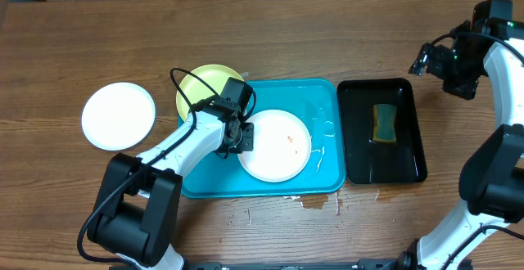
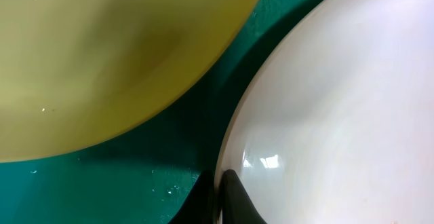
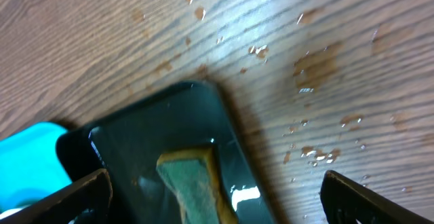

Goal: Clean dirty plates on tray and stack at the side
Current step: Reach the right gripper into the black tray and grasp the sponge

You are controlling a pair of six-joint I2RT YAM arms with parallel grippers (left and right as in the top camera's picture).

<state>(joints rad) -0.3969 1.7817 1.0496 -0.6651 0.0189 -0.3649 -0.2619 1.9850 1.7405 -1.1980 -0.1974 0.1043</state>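
The white plate [image 1: 277, 145] lies in the cyan tray [image 1: 327, 185], its rim pinched by the clenched left end effector [image 1: 242, 136]. The right end effector [image 3: 215, 187] hangs open over the surface [image 1: 327, 33] near the black tray [image 1: 409, 168].

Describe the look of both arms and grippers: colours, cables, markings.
Both arms match: the left arm and right arm have glossy white links between chunky black joint housings. A thin black cable loops loose by the left wrist. The left gripper and right gripper are matte black with tapering fingers. Small green lights glow near the right wrist. No readable markings.
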